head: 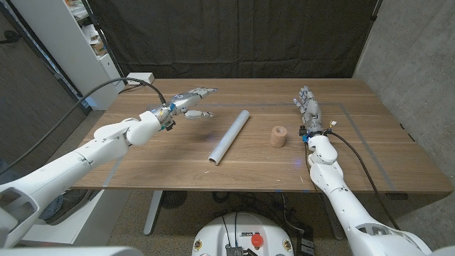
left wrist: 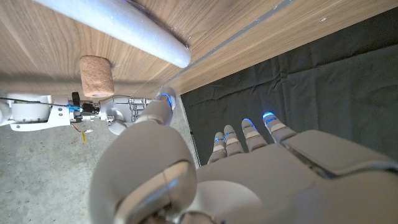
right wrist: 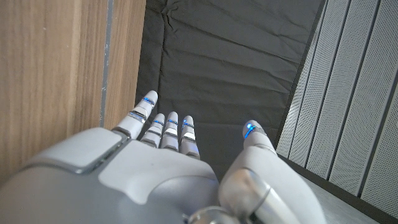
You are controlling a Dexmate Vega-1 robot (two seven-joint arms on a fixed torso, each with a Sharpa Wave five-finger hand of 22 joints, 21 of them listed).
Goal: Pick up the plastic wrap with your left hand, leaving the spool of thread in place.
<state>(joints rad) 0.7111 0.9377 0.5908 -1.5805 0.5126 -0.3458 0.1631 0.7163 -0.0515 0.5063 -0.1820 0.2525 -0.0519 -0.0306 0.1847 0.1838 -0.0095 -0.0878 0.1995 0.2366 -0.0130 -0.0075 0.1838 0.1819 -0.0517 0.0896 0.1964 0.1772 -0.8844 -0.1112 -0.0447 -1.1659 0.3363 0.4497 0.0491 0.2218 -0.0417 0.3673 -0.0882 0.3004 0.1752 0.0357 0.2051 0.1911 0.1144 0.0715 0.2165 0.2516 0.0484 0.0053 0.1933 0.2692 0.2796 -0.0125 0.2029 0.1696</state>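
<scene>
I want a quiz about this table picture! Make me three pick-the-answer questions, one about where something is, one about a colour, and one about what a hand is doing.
1. Where is the small tan cork-like spool of thread?
A. Between the long pale grey roll of plastic wrap and the right hand
B. On top of the roll
C. In the left hand

2. What colour is the roll?
A. Red
B. Pale grey
C. Green

3. What is the left hand doing?
A. Gripping the roll
B. Squeezing the spool
C. Holding nothing, fingers spread

Answers: 1 A, the spool stands right of the roll. 2 B, it looks silvery. 3 C, the roll lies untouched beside it.
</scene>
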